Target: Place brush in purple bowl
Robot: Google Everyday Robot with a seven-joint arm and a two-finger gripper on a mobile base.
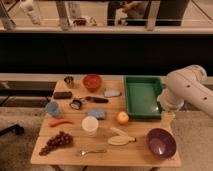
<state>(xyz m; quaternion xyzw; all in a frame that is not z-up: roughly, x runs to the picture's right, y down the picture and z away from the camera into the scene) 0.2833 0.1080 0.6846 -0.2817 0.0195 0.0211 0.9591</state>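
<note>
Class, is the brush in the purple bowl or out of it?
Out: the brush lies on the table, the purple bowl is empty, the gripper hangs beside the green tray.

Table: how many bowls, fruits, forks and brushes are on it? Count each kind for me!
Bowls: 2 (purple bowl, orange-red bowl)
Fruits: 3 (grapes, banana, apple)
Forks: 1 (fork)
Brushes: 1 (brush)
Total: 7
The end effector hangs just right of the green tray, holding nothing.
</note>
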